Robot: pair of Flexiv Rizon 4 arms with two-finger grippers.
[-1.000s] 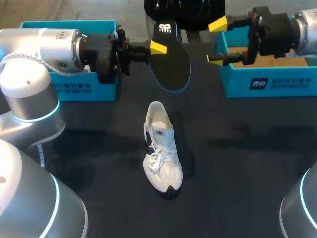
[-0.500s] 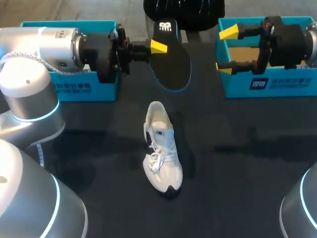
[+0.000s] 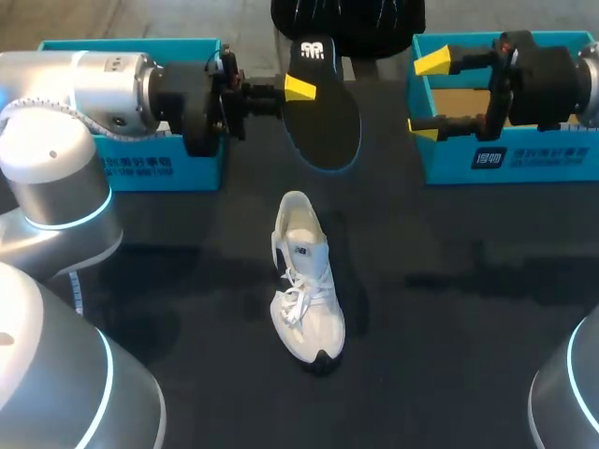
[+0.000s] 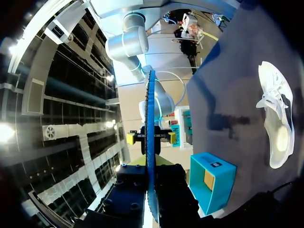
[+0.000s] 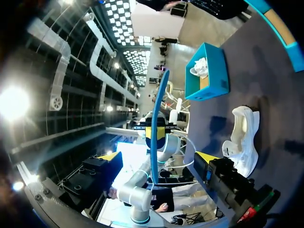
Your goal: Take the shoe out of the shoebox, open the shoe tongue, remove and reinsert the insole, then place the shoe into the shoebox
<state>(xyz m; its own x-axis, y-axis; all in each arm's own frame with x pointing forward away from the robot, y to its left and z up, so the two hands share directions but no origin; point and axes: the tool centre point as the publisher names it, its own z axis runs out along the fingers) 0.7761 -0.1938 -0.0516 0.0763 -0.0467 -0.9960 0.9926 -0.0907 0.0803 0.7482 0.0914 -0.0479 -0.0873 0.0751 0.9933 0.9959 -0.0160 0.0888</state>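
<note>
The white shoe [image 3: 305, 279] lies on the black table [image 3: 449, 309] near the middle, its toe toward the front edge; it also shows as the shoe [image 4: 275, 118] and the shoe [image 5: 244, 137]. My left gripper [image 3: 299, 90] is shut on the heel end of the black, blue-edged insole [image 3: 326, 117], held in the air beyond the shoe. From the left gripper [image 4: 151, 190] the insole [image 4: 150, 137] appears edge-on. My right gripper [image 3: 426, 95] stands open at the near-left corner of the right shoebox [image 3: 510, 154], apart from the insole. The insole [image 5: 156, 123] hangs ahead of the right gripper [image 5: 156, 159].
A second teal box [image 3: 140, 164] stands at the back left, behind my left arm; this box [image 5: 206, 71] holds white paper. Bare table surrounds the shoe on all sides.
My right gripper has drawn back to the right, away from the insole, and stopped at the right shoebox. The left arm, insole and shoe have not moved.
</note>
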